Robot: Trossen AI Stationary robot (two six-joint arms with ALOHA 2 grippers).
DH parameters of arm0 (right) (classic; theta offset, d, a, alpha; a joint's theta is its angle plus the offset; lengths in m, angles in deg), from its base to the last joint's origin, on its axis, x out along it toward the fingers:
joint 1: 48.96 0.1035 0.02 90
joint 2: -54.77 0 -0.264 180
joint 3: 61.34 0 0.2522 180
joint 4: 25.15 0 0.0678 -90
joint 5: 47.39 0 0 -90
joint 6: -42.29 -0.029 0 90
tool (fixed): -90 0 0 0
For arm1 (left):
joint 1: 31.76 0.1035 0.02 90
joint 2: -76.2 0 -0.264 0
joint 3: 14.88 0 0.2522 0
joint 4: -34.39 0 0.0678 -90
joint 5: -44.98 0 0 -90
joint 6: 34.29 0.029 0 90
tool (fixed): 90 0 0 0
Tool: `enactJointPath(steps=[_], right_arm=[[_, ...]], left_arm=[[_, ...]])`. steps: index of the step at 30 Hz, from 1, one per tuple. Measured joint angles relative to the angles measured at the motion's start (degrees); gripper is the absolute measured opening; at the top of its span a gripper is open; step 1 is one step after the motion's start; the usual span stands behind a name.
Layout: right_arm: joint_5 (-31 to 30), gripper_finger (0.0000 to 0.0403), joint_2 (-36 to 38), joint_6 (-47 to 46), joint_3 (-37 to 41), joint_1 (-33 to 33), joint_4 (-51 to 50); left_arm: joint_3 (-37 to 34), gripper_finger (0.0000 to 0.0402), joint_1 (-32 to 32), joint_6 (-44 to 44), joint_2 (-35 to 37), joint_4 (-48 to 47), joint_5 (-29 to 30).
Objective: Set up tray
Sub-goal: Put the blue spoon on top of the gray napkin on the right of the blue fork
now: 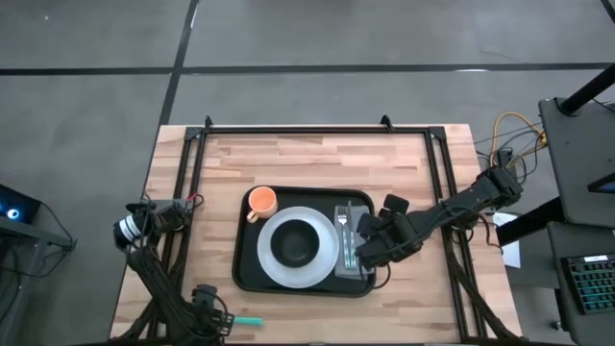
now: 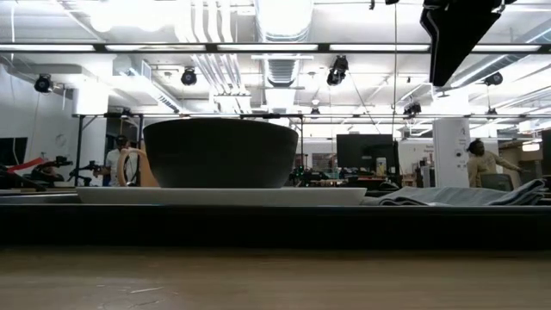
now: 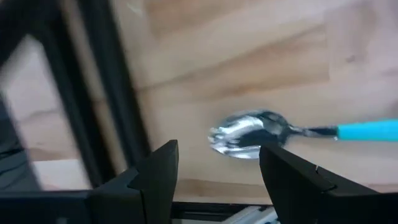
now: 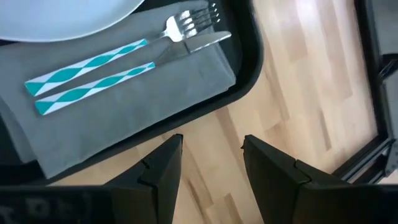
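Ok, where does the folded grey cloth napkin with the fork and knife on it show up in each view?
High view: the folded grey cloth napkin lies in the right part of the large flat black tray, right of the round white plate.
Low view: a low grey fold at far right, behind the tray rim.
Left wrist view: not in it.
Right wrist view: across the upper left, under the teal-handled fork and knife.
Shared landmark: the white plate.

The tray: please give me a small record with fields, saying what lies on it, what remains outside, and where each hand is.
tray: black, middle of table
on tray: white plate with dark bowl; orange cup; grey napkin bearing fork and knife
outside tray: spoon, teal handle, on wood
left hand: open, near the spoon
right hand: open, empty, beside the tray's right edge
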State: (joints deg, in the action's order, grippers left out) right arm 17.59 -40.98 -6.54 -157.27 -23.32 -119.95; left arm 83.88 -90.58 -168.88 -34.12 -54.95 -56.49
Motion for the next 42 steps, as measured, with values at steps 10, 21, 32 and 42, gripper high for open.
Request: enactJointPath(steps=[10,21,32,42], right_arm=[[-0.65,0.0161,0.0,0.87,0.0,0.94,0.19],[-0.48,0.0164,0.0,-1.27,0.0,2.56,0.26],[-0.9,0.0166,0.0,-1.87,0.25,2.62,0.33],[-1.12,0.0169,-0.02,-1.54,2.26,2.6,0.18]], left_arm=[[-6.79,0.0204,-0.23,3.86,0.33,7.78,-0.17],[-10.25,0.0204,-4.18,4.21,5.46,11.84,0.97],[-10.16,0.0204,-4.68,0.15,3.82,25.34,1.63],[-7.53,0.0204,-1.85,0.36,3.76,24.01,12.13]])
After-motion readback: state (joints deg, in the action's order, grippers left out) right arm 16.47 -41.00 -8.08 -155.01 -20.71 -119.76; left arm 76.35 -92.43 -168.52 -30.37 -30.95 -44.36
